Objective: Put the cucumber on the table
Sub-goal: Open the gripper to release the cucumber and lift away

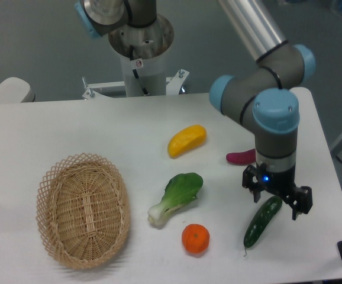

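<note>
We note the small dark green, glossy, slightly curved cucumber (261, 222) lying flat on the large white matte table (52, 130) near the front right edge. Its thin stem tip points toward the front edge; its upper end reaches up between the fingers of the black two-finger gripper (276, 203). The skin shows pale highlights along its length.

The gripper hangs from the grey arm with light-blue joint caps (276, 112) and points straight down. Its fingers stand apart on either side of the cucumber's upper end; we cannot tell whether either finger touches the skin. A small blue light shows on the gripper body.

Left of the cucumber sits a round orange fruit (195, 238), and beyond it a light-green leafy bok choy with a white stalk (176, 197). At front left is an oval woven wicker basket (83, 209).

Farther back, a dark pink rounded object (241, 157) lies partly hidden behind the wrist; we cannot make out its full shape. A yellow curved fruit (186, 140) lies near the table's middle. At the rear, a second grey robot arm (142, 65) is cut off by the top edge
</note>
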{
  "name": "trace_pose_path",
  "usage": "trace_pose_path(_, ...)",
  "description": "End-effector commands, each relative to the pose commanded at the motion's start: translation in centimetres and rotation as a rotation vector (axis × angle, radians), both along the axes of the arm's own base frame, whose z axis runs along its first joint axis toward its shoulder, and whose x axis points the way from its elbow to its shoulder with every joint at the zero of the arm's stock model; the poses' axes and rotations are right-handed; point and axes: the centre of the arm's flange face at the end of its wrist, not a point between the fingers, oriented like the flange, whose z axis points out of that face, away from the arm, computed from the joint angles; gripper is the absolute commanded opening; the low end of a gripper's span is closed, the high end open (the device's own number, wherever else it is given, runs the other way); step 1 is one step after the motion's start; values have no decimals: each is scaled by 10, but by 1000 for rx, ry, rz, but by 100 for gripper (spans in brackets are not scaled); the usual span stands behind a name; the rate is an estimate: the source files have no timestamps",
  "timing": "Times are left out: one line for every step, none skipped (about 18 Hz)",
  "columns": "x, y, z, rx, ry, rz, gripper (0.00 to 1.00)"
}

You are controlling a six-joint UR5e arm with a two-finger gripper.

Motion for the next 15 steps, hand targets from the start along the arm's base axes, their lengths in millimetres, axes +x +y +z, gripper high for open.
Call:
trace_pose_path(-7,-14,7,-22,4,-28,100)
trace_pose_path(-13,-26,11,-42,7,-58,100)
trace_pose_path(-16,-33,12,-63,3,-92,100)
trace_pose_path(-22,-45,16,-83,4,-119,100)
trace_pose_path(-30,-59,17,-103,0,-142,100)
trace_pose_path(-34,-70,16,-123,-4,-173,100)
trace_pose_path(-38,-80,18,-140,-3,-205,100)
trace_pose_path(-43,-91,17,-159,-1,-241,100)
trace_pose_path(-47,-100,17,-173,-1,-270,100)
trace_pose_path(-51,-109,15,-188,-5,-291,100)
trace_pose_path(-53,-115,14,-197,-10,-308,100)
trace_pose_path(-55,-120,15,-203,-11,-318,100)
trace_pose_path(-56,-121,15,-206,-8,-324,100)
trace_pose_path(-56,-121,15,-206,-8,-324,100)
trace_pose_path(-56,-121,14,-206,-10,-324,100)
